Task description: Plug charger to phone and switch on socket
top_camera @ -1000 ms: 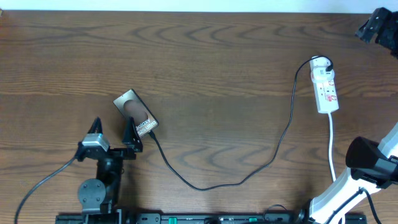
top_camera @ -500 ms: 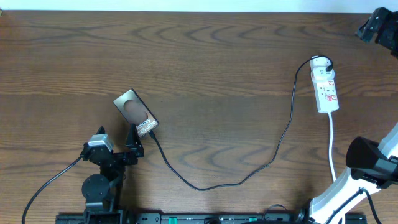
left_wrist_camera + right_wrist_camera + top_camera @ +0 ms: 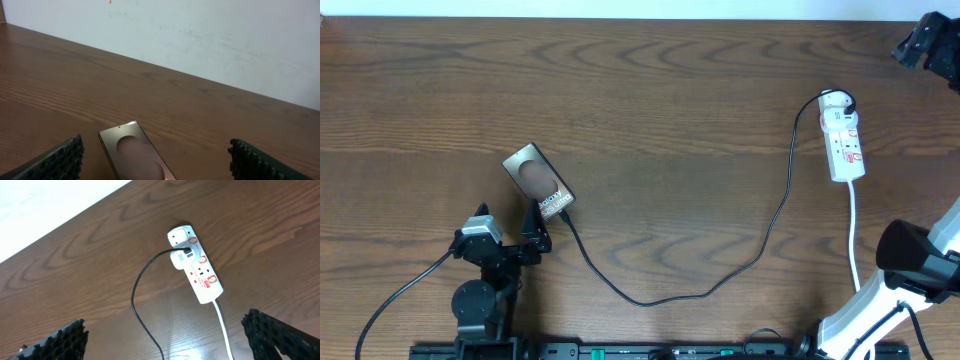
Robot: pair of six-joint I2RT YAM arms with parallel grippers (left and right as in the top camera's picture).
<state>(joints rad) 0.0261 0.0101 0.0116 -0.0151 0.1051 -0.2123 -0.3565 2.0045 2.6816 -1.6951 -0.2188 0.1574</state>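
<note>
The phone lies flat and slanted at the left of the table, and its top end shows in the left wrist view. The charger is a thin black cable. It runs from the phone's near end in a long loop to a white adapter in the socket. I cannot tell if the tip is seated in the phone. My left gripper is open just in front of the phone, with the phone between the fingers in its wrist view. My right gripper is open and empty, high above the socket.
The socket's white cord runs towards the front edge by the right arm's base. A thicker black robot cable trails from the left arm. A white wall stands behind the table's far edge.
My left gripper has moved down a little towards the table, then held still. The phone, cable, socket and right arm have not moved.
</note>
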